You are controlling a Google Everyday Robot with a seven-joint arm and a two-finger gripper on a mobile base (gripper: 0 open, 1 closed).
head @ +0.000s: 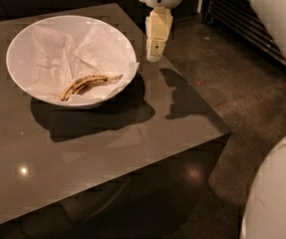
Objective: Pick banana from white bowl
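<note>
Dim, warm feed on my end, light from the far left, end effector (155,54) bright above the table's (107,148) far right edge, its hard shadow nearer the right corner, white bowl's (19,59) shadow mid-table, glare speck front left.

The arm above the gripper (153,57), which hangs just right of the bowl (17,44), is cut off by the top edge. Paper (53,59) hides the bowl's floor. The table (132,148) runs out left and below (as does a white rounded shape (277,193), lower right).
</note>
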